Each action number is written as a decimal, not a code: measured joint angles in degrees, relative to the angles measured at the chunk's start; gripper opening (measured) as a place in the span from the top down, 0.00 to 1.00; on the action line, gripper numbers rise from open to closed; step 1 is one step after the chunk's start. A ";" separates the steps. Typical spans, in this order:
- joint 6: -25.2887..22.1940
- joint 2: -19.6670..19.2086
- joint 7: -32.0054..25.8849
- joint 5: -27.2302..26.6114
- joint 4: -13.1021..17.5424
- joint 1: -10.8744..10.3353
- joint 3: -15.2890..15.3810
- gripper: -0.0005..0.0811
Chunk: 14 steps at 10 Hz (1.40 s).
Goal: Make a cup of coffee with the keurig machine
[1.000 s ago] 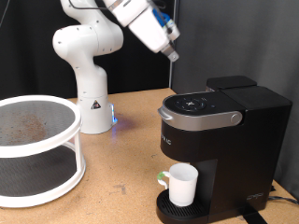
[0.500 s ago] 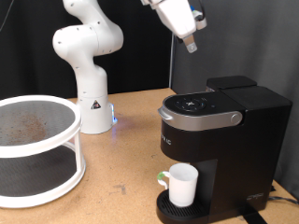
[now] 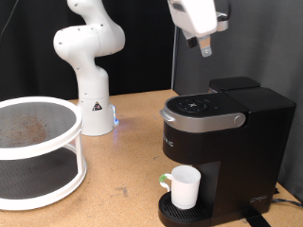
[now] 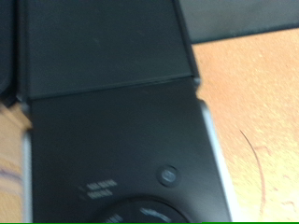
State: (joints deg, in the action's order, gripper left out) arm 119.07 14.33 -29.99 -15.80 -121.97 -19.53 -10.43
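Observation:
The keurig machine (image 3: 222, 132) stands on the wooden table at the exterior view's right with its grey-silver lid handle (image 3: 199, 120) down. The white cup (image 3: 185, 186) stands upright on the drip tray under the spout. A small green bit (image 3: 164, 178) shows just to the cup's left. My gripper (image 3: 205, 47) hangs high above the back of the machine, fingers pointing down, close together and empty. The wrist view looks down on the machine's black top (image 4: 112, 121) and its button panel (image 4: 168, 175); no fingers show there.
A white round two-tier mesh rack (image 3: 38, 142) stands at the exterior view's left. The arm's white base (image 3: 90, 76) stands behind it, with a blue light (image 3: 115, 121) at its foot. Bare wooden table (image 3: 123, 161) lies between the rack and the machine.
My gripper has moved up and to the exterior view's right, from above the lid to above the back of the machine, and has turned nearly vertical. Cup and machine have not moved.

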 joint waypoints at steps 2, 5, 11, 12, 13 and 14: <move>-0.62 -3.88 0.70 -1.24 4.43 -0.15 0.04 0.01; 0.92 -3.34 -2.63 6.00 2.53 -0.12 0.40 0.01; 6.87 -3.47 -5.48 13.77 -1.01 -0.44 1.46 0.01; 6.89 -3.50 -5.60 13.77 -1.78 -0.48 1.50 0.01; 6.91 -3.52 -5.60 13.77 -2.45 -0.48 1.52 0.14; 6.97 -3.57 -5.60 13.77 -2.99 -0.48 1.52 0.30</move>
State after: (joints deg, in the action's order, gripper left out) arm 126.04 10.76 -35.59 -2.04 -124.96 -20.01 -8.91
